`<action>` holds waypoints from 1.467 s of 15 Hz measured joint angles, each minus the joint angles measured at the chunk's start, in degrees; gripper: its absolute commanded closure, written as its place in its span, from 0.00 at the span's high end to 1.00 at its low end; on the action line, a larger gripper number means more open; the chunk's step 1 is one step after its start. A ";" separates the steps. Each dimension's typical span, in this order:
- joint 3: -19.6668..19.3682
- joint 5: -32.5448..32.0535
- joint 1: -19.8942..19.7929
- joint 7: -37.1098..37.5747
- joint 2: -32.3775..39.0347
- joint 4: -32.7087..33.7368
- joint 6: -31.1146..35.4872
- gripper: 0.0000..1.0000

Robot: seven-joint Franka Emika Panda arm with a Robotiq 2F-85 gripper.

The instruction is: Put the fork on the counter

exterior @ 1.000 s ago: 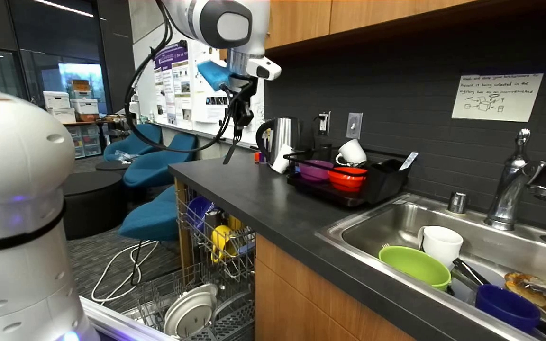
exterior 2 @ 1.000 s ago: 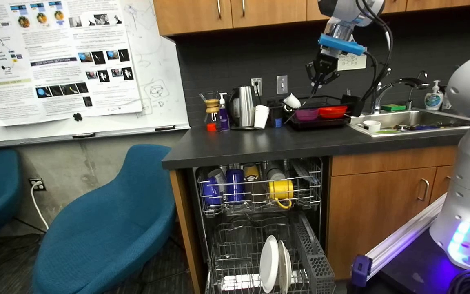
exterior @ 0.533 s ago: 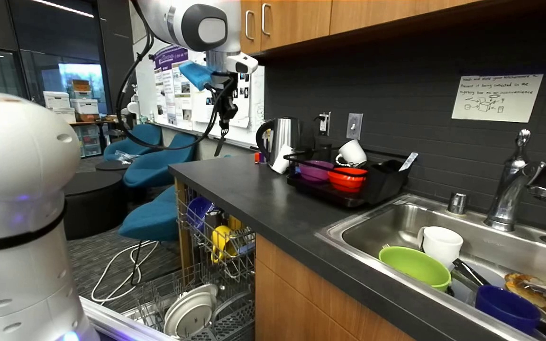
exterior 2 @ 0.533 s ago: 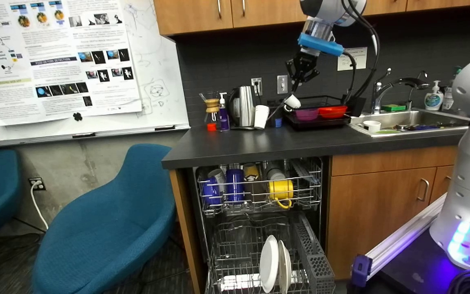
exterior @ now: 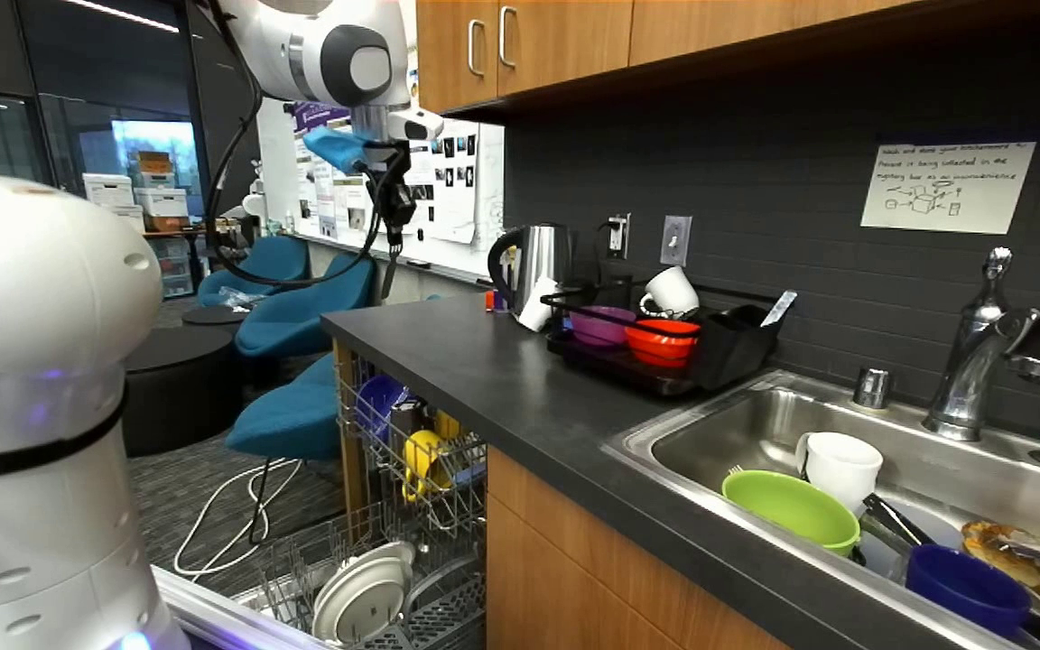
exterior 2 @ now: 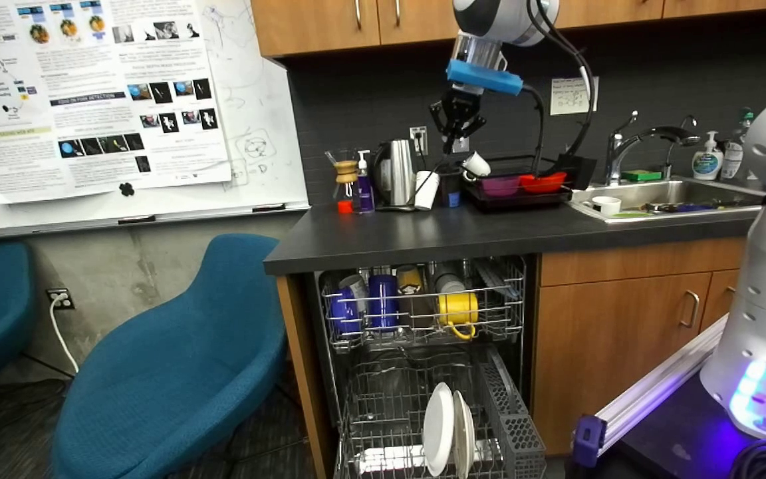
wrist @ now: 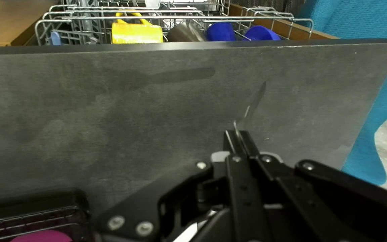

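My gripper (exterior: 394,238) is shut on the fork (exterior: 389,275), which hangs down at a slant with its handle end lowest. The fork is held above the dark counter (exterior: 520,388), beyond the dish rack toward the counter's free end. In an exterior view, the thin fork (exterior 2: 428,178) shows in front of a white cup. In the wrist view, the gripper (wrist: 237,132) pinches the fork (wrist: 247,111) between its fingertips, with the counter (wrist: 139,111) below it. Most of the fork's tine end shows below the fingers.
A black dish rack (exterior: 714,352) with bowls and a mug stands beside the sink (exterior: 664,451). A steel kettle (exterior: 547,257) and white cup (exterior 2: 426,189) stand at the back. Below the counter is an open dishwasher rack (exterior 2: 423,309). Upper cabinets (exterior: 565,41) hang above.
The arm and gripper have moved left in both exterior views, carrying the fork away from above the dish rack toward the counter's free end. The gripper has stayed shut on the fork.
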 measured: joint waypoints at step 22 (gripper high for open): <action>-6.59 5.94 0.38 0.15 21.93 14.03 -4.80 0.00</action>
